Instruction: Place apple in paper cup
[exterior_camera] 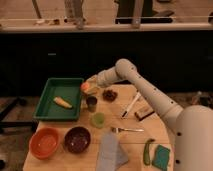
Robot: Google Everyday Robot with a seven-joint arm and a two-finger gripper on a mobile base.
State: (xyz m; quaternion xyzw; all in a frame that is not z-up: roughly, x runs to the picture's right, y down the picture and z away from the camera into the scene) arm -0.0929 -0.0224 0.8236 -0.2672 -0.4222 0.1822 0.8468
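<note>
Right, my gripper (89, 86) is clenched on the apple (85, 87), held in the air just above the dark grey cup (91, 103), beside the right rim of the green tray (48, 113). I cannot pick out the paper cup here; the arm and gripper cover the spot behind the apple.

From the apple, the tray wall sits at 9 o'clock, very near, with the yellow item (62, 102) lying inside the tray. At 6 o'clock stands the dark cup, and further along that line the small green cup (98, 119). At 3 o'clock, near the wrist, lies the dark lumpy cluster (109, 94).

The desk (131, 142) has its roomiest bare patch right of centre, bounded by a white pen (131, 104), a brown block (144, 113) and a fork (126, 130). Along the front edge run an orange bowl (44, 142), a dark purple bowl (77, 138), a grey cloth (110, 151), a green curved item (147, 151) and a teal sponge (161, 156), which lies close to the right front corner. The back edge, at 12 o'clock from the apple, meets a dark wall.
</note>
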